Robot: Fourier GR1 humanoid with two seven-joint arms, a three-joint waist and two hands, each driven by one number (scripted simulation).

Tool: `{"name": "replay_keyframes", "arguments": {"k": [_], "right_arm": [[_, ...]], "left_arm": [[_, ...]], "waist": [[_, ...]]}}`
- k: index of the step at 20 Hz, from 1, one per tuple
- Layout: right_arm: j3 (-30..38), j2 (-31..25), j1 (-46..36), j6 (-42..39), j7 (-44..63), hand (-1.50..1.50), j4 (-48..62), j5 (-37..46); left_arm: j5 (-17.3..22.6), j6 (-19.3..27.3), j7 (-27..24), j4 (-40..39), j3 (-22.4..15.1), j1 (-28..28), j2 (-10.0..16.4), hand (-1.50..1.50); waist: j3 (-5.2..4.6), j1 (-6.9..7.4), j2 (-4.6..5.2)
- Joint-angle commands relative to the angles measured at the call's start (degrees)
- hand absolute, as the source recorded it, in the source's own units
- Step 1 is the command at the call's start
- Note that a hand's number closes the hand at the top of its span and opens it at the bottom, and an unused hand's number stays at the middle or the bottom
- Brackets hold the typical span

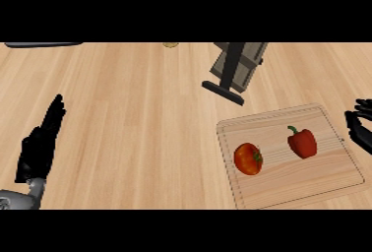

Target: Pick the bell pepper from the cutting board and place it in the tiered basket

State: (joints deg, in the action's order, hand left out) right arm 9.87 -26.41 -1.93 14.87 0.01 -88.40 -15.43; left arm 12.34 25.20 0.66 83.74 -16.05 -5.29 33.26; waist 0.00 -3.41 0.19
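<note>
Plenty of bare wood on the counter, an open lane running from the left edge right across to the board. The left hand stands at the left edge with fingers straight, pointing up the view and holding nothing. Its grey forearm comes in at the lower corner.

Over at the right edge the right hand shows only in part, just beside the board's right side. Its fingers look loosely spread and a little bent. It holds nothing and is apart from the pepper.

The board lies skewed at lower right, its near corner cut by the view's lower edge. Two things are on it. The pepper, red with a green stem, sits right of middle, nearer the right hand. A tomato sits to its left, close to the board's left rim, and the two do not touch.

Beyond the board's far left corner stands a grey frame with a black post and black foot, cut off by the top edge. It is probably the basket, though from this angle I cannot tell its tiers or what is in it. Along that same edge there is a dark grey shape at far left and a small yellowish bit.
</note>
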Motion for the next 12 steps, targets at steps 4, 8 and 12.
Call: {"name": "replay_keyframes", "arguments": {"k": [4, 8, 12], "right_arm": [[5.0, -1.3, 11.6, 12.7, 9.7, -1.5, -4.2, 6.6], [4.8, -11.7, 15.6, 5.0, 21.5, -1.5, -13.3, 7.3], [1.8, -21.6, 18.9, -6.5, 28.5, -1.5, -16.9, 7.2]], "left_arm": [[-1.0, -3.3, 1.5, -0.2, 0.9, -3.6, 1.2, 0.0], [-3.2, -1.8, 0.7, -1.7, -1.1, -3.1, -2.5, 0.0], [-1.7, -4.2, 0.9, -0.7, 0.6, -3.8, 0.0, 0.0]], "waist": [[-0.07, 2.16, -0.32], [-0.15, 2.34, -0.28], [-0.25, 2.65, -0.25]]}}
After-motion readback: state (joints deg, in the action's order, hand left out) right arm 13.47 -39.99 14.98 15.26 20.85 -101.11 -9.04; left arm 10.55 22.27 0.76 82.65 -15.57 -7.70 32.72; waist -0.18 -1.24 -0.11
